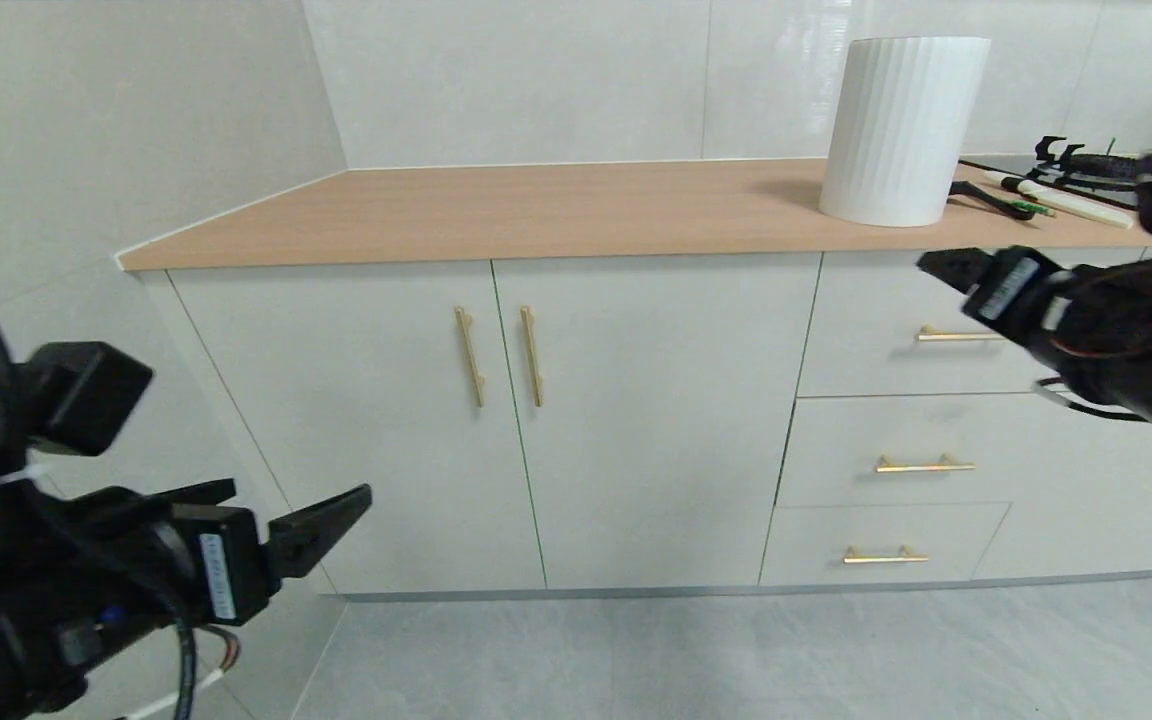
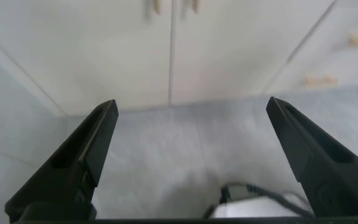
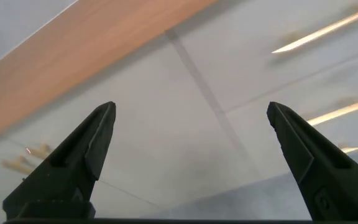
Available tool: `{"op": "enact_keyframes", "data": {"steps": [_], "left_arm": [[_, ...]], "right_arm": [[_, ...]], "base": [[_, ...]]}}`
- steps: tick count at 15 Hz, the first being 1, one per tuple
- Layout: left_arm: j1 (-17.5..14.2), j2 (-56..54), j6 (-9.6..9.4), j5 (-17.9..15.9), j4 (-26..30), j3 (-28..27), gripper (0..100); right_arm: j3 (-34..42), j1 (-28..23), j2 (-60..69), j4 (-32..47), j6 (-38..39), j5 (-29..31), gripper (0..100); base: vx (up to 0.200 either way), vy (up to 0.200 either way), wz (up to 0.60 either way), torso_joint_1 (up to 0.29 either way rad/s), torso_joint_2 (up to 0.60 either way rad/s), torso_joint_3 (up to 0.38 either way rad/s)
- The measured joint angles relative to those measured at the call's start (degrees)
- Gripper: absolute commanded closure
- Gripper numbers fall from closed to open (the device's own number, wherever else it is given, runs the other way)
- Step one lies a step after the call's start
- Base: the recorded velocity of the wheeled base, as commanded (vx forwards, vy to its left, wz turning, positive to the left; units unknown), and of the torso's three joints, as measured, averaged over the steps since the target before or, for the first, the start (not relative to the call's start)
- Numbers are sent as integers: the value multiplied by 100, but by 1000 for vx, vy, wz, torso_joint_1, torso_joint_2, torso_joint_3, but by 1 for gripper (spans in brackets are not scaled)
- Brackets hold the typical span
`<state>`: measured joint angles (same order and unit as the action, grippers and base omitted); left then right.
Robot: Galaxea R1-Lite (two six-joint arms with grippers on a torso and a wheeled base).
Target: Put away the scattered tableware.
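Several utensils lie at the far right of the wooden countertop (image 1: 536, 210): a long white-handled one (image 1: 1061, 200) and a black one with a green tip (image 1: 1001, 203). My right gripper (image 1: 946, 270) hovers in front of the top drawer (image 1: 896, 320), below and to the front of those utensils. Its wrist view has the right gripper (image 3: 191, 112) open and empty, facing the cabinet front. My left gripper (image 1: 296, 505) sits low at the left, near the wall, open with nothing in it. In its wrist view the left gripper (image 2: 191, 109) points at the floor before the cabinet doors (image 2: 166, 50).
A tall white ribbed container (image 1: 901, 130) stands on the counter beside the utensils. A black stove grate (image 1: 1086, 162) lies behind them. Below are double doors with gold handles (image 1: 501, 355) and three drawers, middle (image 1: 924, 465) and bottom (image 1: 884, 556). Grey floor (image 1: 736, 660) lies in front.
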<state>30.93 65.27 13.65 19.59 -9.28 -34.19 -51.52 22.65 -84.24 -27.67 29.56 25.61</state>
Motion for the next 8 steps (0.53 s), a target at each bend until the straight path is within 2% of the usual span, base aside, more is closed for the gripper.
{"op": "enact_keyframes", "data": {"steps": [2, 3, 6, 8], "left_arm": [[-116, -736, -134, 127, 182, 215, 0], [-179, -1175, -263, 180, 327, 361, 0], [-430, -2820, -857, 261, 1084, 875, 0], [-877, -4044, -1235, 272, 1718, 1215, 0]], "right_arm": [[1029, -143, 1278, -54, -446, -29, 0], [1448, -256, 1941, -65, -677, -46, 0], [2470, -532, 4050, 283, -1509, -82, 0], [2883, -717, 5481, 1026, -2002, -77, 0]], "base": [[0, 0, 0, 0, 0, 0], [0, 0, 0, 0, 0, 0], [0, 0, 0, 0, 0, 0], [0, 0, 0, 0, 0, 0]]}}
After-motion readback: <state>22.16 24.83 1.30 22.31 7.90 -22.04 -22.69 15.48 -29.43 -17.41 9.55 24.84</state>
